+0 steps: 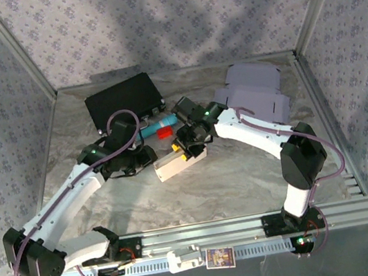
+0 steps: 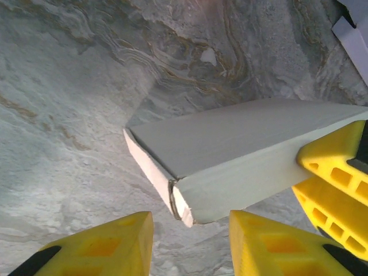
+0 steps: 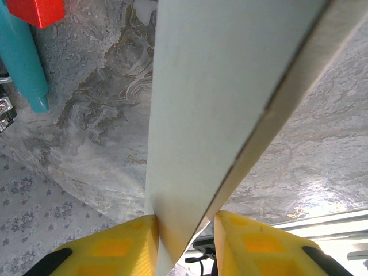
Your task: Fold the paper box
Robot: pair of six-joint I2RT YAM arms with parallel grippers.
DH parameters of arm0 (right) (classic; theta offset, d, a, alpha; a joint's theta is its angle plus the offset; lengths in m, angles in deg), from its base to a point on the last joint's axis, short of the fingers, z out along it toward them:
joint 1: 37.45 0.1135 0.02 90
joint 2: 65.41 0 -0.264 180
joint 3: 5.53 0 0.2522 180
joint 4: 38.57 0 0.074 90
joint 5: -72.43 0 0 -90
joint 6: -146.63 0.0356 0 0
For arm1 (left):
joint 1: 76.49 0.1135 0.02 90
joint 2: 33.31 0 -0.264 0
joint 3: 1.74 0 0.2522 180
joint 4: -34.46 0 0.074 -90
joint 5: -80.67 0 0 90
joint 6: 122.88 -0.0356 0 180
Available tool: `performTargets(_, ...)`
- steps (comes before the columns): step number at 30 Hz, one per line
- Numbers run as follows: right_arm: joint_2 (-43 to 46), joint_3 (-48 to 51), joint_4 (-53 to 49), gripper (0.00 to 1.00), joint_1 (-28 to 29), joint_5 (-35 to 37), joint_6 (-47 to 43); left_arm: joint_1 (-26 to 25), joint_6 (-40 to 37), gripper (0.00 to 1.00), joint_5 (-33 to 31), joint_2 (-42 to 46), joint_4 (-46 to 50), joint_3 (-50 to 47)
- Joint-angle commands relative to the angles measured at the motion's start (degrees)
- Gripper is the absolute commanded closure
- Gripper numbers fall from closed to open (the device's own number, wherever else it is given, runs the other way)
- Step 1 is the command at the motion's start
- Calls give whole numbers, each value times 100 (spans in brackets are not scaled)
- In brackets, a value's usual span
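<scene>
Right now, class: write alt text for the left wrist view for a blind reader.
A folded white paper box, over a marbled grey table, is pinched at its far end by the right gripper's yellow fingers. The left gripper's yellow fingers stand apart below, holding nothing.

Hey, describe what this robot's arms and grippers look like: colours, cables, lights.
The left arm and right arm have white links and bulky black joints. A purple cable loops along each. Green lights glow near the wrists. Fingers are bright yellow moulded plastic with black inserts.
</scene>
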Motion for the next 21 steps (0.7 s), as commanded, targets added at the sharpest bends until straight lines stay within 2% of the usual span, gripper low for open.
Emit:
performTargets(1, -287, 42, -478, 68, 42, 3, -32, 23, 357, 60, 312, -107, -273, -129)
performTargets(4, -304, 33, -479, 68, 32, -15, -44, 33, 408, 62, 310, -102, -340, -304)
performTargets(9, -321, 2, -486, 69, 18, -25, -47, 108, 436, 72, 274, -34, -496, -496)
performTargets(21, -368, -59, -513, 69, -3, -61, -65, 177, 200, 71, 28, 276, -176, -518)
